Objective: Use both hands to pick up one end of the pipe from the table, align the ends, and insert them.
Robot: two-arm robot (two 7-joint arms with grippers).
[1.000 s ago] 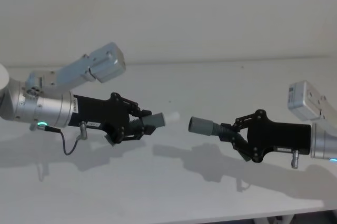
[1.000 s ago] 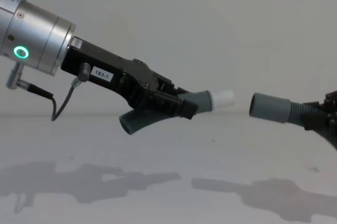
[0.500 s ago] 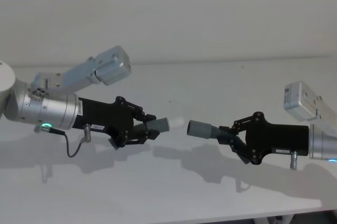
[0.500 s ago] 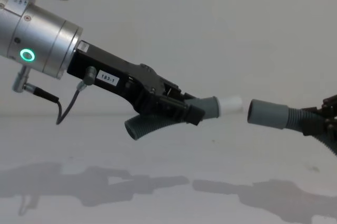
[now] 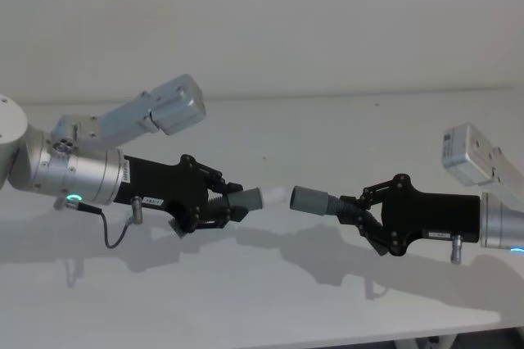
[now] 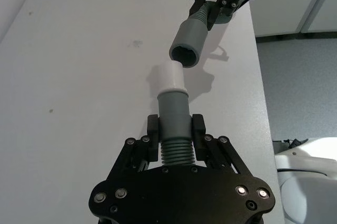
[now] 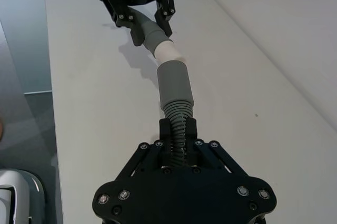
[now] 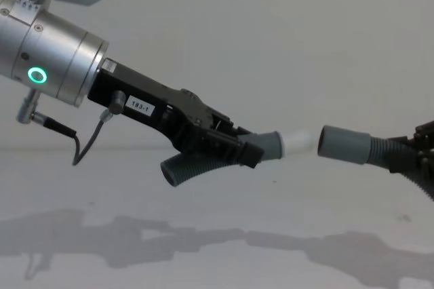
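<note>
The narrow white tip (image 8: 299, 142) of the dark grey ribbed bent tube piece (image 8: 224, 157) hangs above the plain matte white table (image 5: 327, 300), just short of the wide smooth grey cuff mouth (image 8: 324, 142) of the second grey ribbed tube piece (image 5: 321, 201). Left of that mouth, the black two-fingered left gripper (image 6: 175, 131) clamps the first piece's ribbed middle. To its right, the black two-fingered right gripper (image 7: 178, 130) grasps the second piece by its ribs.

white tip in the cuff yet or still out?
Out. The white tip sits just short of the grey cuff mouth, nearly touching and slightly off-axis.
</note>
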